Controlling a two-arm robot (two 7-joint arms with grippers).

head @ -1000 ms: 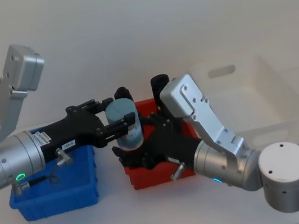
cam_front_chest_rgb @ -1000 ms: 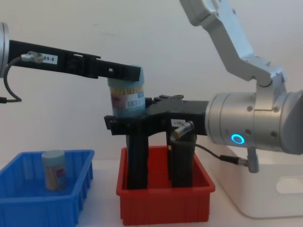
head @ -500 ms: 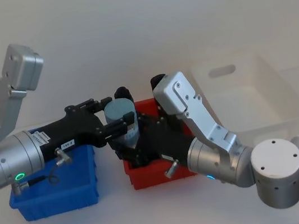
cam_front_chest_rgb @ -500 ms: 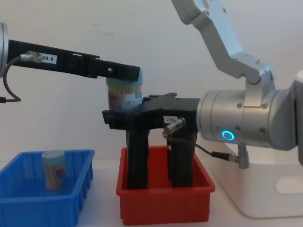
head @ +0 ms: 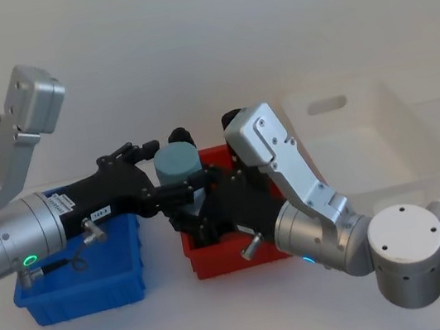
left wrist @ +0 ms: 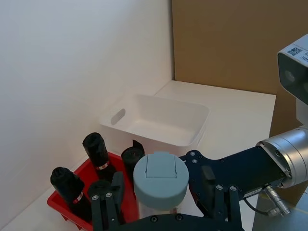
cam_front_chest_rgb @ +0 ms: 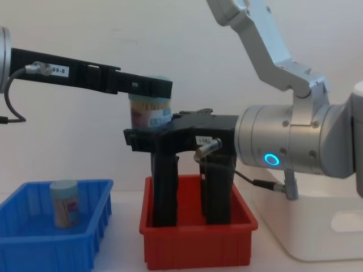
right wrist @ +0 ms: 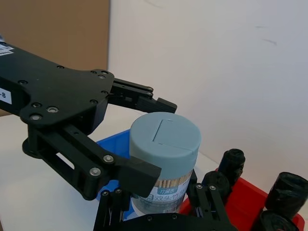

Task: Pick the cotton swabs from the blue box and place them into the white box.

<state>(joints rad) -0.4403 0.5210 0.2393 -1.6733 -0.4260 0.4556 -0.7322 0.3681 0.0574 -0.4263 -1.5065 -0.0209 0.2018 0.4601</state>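
1. You have bright, even, diffuse light in the head view; the worktop (head: pixel 228 323) and the wall behind it come out near-white.
2. The white box (head: pixel 370 108) almost melts into that brightness.
3. Shadows are soft and faint, with thin ones at the blue box (head: pixel 81 292) and the red bin (head: pixel 219 261).
4. The silver arm housings carry mild glare, while the lid of the cotton swabs tub (right wrist: pixel 165 139) looks matt.
5. A blue status ring (cam_front_chest_rgb: pixel 271 159) glows in the chest view.

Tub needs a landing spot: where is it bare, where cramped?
Bare: white box floor; blue box beside its lone tub. Cramped: red bin with black objects, left end effector and right end effector at the held tub above.
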